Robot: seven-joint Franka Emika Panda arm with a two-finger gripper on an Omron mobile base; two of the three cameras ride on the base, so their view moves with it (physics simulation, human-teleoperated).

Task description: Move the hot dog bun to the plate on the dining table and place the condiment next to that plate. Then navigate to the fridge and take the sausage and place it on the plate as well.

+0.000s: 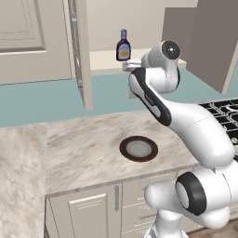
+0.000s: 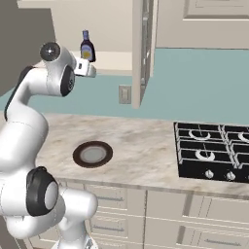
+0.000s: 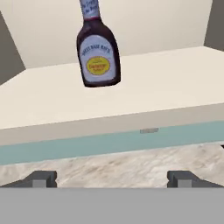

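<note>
Bottle (image 3: 98, 54): upright on the open cabinet's pale shelf (image 3: 175, 83), set back from its front edge.
Pincer (image 3: 112, 179): fingers wide apart, holding nothing, level with the shelf's front edge and short of the bottle.
Small plate (image 1: 138, 148): dark-rimmed, on the marbled tabletop (image 1: 83, 148) below.
Stove (image 2: 214, 151): at the tabletop's right end.

Even flat rendered light, soft shadows, sharp, no glare

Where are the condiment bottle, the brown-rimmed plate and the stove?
bottle (image 3: 98, 61), hand view, on its label.
plate (image 1: 138, 148), left base view, on its grey centre.
stove (image 2: 214, 151), right base view, on the black grates.
</note>
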